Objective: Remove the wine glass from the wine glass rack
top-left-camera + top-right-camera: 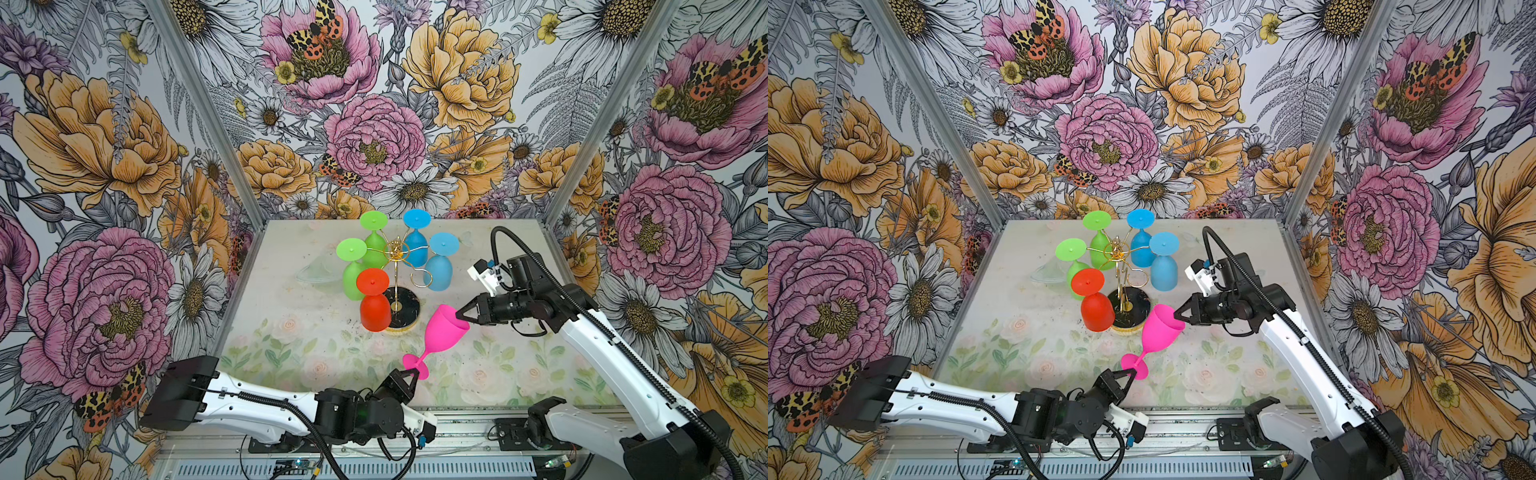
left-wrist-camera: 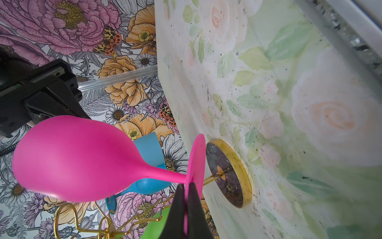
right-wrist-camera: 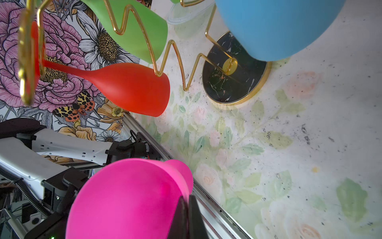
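Looking down in both top views, the pink wine glass (image 1: 444, 328) is off the wine glass rack (image 1: 397, 250). It is tilted just beside the rack's round black base (image 1: 409, 307), bowl toward the back right and foot toward the front of the table (image 1: 519, 365). The left gripper (image 1: 413, 374) has its jaws squeezed onto the foot disc. The right gripper (image 1: 460, 315) nips the bowl's rim, jaws almost together with only the thin wall between them. That's one pink glass with a gripper at each end.

Count the rack: two green glasses (image 1: 374, 249), two blue glasses (image 1: 439, 272) and one red glass (image 1: 375, 311). That's five, all hanging bowl-down, with the red nearest the pink.

The second eye shows the same: pink wine glass (image 1: 1160, 326), left gripper (image 1: 1131, 374) on the foot, right gripper (image 1: 1179, 313) on the rim, and the rack (image 1: 1116, 249) carrying five.

Over to the left wrist: the black fingers (image 2: 178, 207) clamp the pink foot edge-on, the left gripper (image 2: 186, 186) closed tight on it. The pink bowl (image 2: 72, 159) stretches away, with the base (image 2: 227, 173) beyond.

Right wrist now: the right gripper (image 3: 188, 207) pinches the pink rim, fingers (image 3: 195, 217) close together. Beyond the pink wine glass (image 3: 128, 198) hangs the red glass (image 3: 128, 89), and the base (image 3: 235, 68) sits on the table.
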Robot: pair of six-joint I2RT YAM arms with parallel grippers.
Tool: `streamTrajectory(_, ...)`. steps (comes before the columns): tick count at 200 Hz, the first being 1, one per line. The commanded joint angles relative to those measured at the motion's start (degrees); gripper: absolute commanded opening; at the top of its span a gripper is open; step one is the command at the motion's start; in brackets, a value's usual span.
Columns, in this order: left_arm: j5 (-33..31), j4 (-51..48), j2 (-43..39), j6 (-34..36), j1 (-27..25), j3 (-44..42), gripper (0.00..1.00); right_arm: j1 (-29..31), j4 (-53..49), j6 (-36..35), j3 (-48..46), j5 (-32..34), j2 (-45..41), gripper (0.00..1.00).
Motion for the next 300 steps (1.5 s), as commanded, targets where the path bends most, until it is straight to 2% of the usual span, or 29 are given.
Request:
streamTrajectory(1,-2.6,6.8,-0.3,-0.1,0.3,-0.2,0.04,0.4,-1.9,-1.7,0.6,1.8,0.4,0.0)
streamTrajectory(34,-2.4,6.7,-0.2,-0.7,0.3,-0.8,0.12,0.3,-2.2,-2.4,1.1,2.8,0.9,0.0)
streamTrajectory(99,-0.2,5.2,-2.7,-6.6,0.1,-0.4,0.55,-0.4,-3.4,-3.6,3.3,8.1,0.4,0.0)
streamTrajectory(124,0.0,4.4,-4.8,-12.1,-0.4,0.6,0.74,-1.1,-4.2,-4.5,4.8,12.0,0.2,0.0)
streamTrajectory(138,0.9,2.2,-7.6,-19.7,-0.4,2.8,0.82,-1.3,-4.7,-5.1,5.6,15.8,-0.1,0.0)
streamTrajectory(159,2.7,-4.5,-12.6,-33.5,0.2,7.1,0.87,-1.5,-5.4,-6.0,7.0,22.3,-0.4,0.0)
streamTrajectory(201,-2.0,-19.3,-18.9,-56.9,2.1,14.0,0.89,-2.0,-6.5,-8.2,9.1,36.1,0.4,0.0)
streamTrajectory(215,1.1,-25.0,-21.4,-64.5,3.9,15.7,0.89,-2.2,-7.0,-8.3,10.3,40.4,1.4,0.0)
streamTrajectory(243,6.0,-30.2,-28.2,-76.8,8.9,16.0,0.89,-2.3,-6.8,-8.3,11.7,46.3,2.2,0.0)
streamTrajectory(264,8.0,-34.8,-32.9,-83.7,12.7,16.4,0.89,-2.4,-6.7,-8.5,13.0,51.5,4.3,0.0)
streamTrajectory(281,10.2,-36.7,-36.3,-86.2,15.1,16.0,0.9,-2.6,-6.4,-9.2,14.6,53.8,6.9,0.0)
streamTrajectory(300,7.4,-39.0,-37.9,-88.8,16.7,16.4,0.91,-3.7,-5.1,-9.9,16.8,54.0,10.2,0.0)
